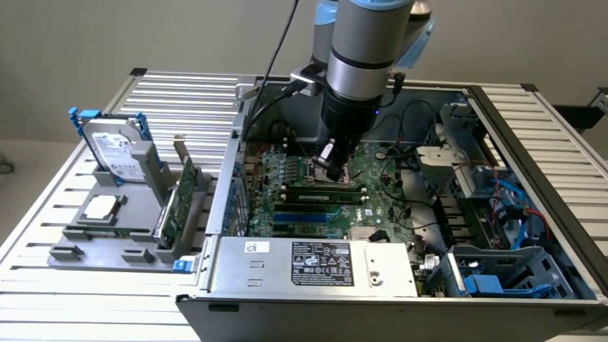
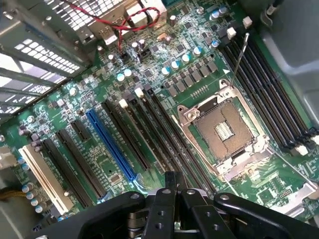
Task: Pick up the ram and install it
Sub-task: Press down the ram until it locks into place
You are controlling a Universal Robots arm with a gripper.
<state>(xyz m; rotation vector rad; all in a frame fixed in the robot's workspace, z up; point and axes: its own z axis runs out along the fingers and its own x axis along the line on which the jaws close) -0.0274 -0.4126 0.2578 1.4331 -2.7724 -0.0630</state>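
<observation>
Black metal gripper [image 2: 172,191] fingers are shut tight, and nothing can be seen held between them. It is held just above the green motherboard [image 1: 380,196], near long black slots [image 2: 164,139] and a green ram stick [image 1: 323,194] seated there.

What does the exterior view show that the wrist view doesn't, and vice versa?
Exterior view alone: the arm reaching into the open case, the labelled power supply, and on the slatted table a hard drive and a bracketed green card in grey stands. A green stick, possibly the ram, sits in a slot below the gripper.
Wrist view alone: the open CPU socket in full.
Both: motherboard, blue slot and the shut gripper.
</observation>
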